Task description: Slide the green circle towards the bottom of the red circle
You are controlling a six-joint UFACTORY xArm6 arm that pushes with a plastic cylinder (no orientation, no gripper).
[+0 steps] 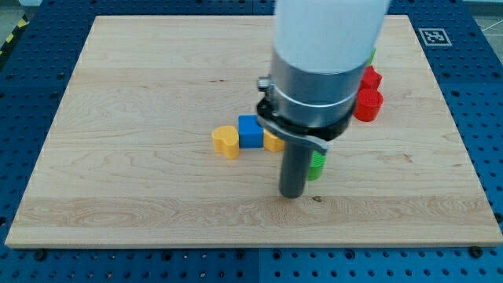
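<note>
The arm hangs vertically; my tip (293,193) rests on the pale wooden board (118,157), touching the partly hidden green circle block (317,165) at its right. The red circle block (367,104) sits farther right, toward the view's top. The rod carries nothing.

No readable text; a fiducial marker (435,36), perhaps coded, sits just off the board's (141,94) corner

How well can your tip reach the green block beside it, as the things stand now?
Probably yes. My tip stands right at the view's left of the green block, which the rod partly hides; nothing shows between them. Whether they touch, I cannot tell.
</note>
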